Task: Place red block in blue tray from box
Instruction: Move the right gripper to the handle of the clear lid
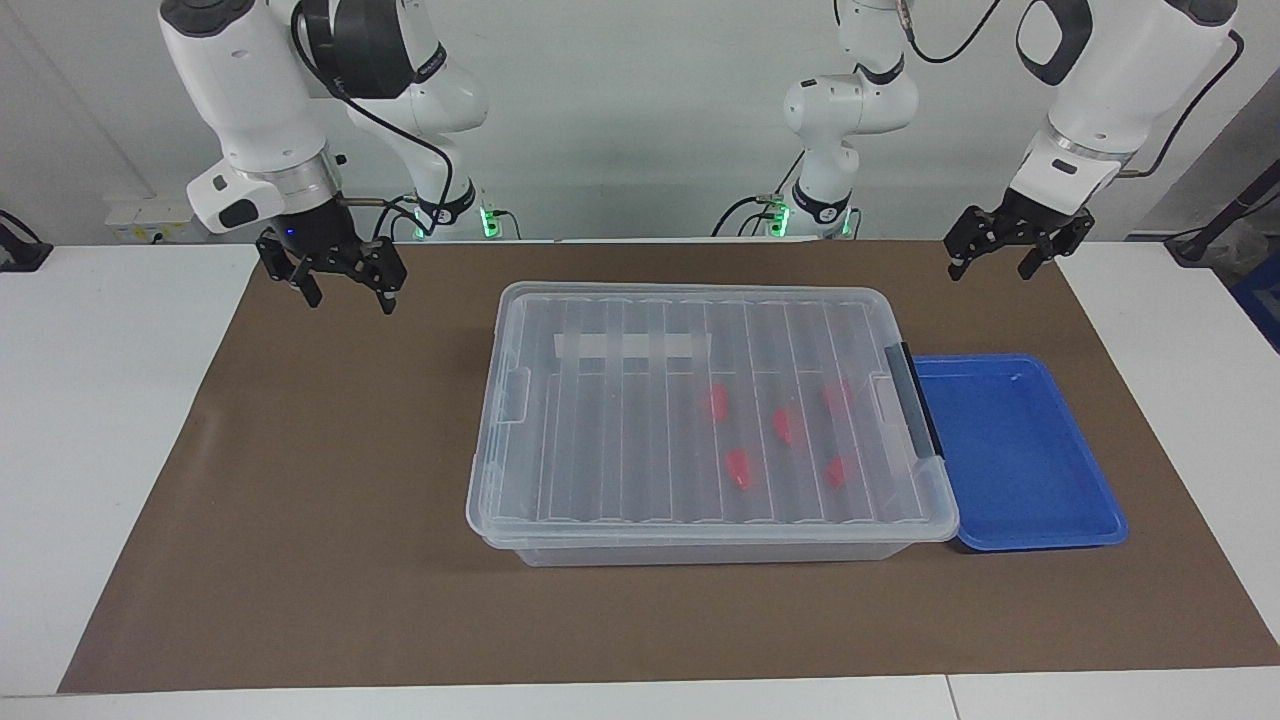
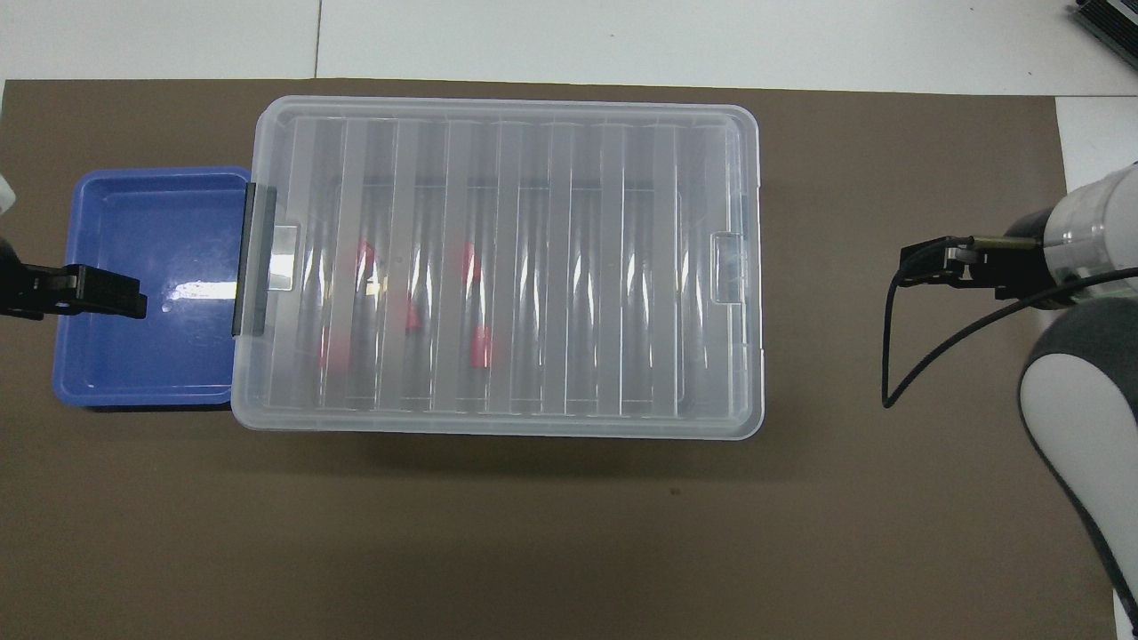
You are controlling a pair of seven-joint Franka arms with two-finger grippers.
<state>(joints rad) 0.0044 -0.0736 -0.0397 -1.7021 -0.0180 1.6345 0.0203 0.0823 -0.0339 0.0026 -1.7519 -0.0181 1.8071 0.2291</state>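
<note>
Facing view: I see my right gripper [image 1: 346,288] and left gripper [image 1: 1007,255], fingers spread and empty, over the bench [image 1: 300,480]; red blocks [image 1: 738,468] lie inside the lidded box [image 1: 600,440].

Overhead view: the blue tray [image 2: 116,373] touches the box's latch end, under my left fingers [image 2: 98,293].

Box [image 1: 700,420]: clear, ribbed lid, black latch [image 1: 915,400], white tape strip [image 1: 632,346]. Blocks [image 1: 738,468] inside red. Tray [image 1: 1010,455] bright blue; mat [image 1: 300,480] brown.

You're looking at a robotics lab: several white arms mounted at the top of the frame, a white surface [image 1: 120,420] under a brown mat [image 1: 330,500], cables, bare grey wall.
</note>
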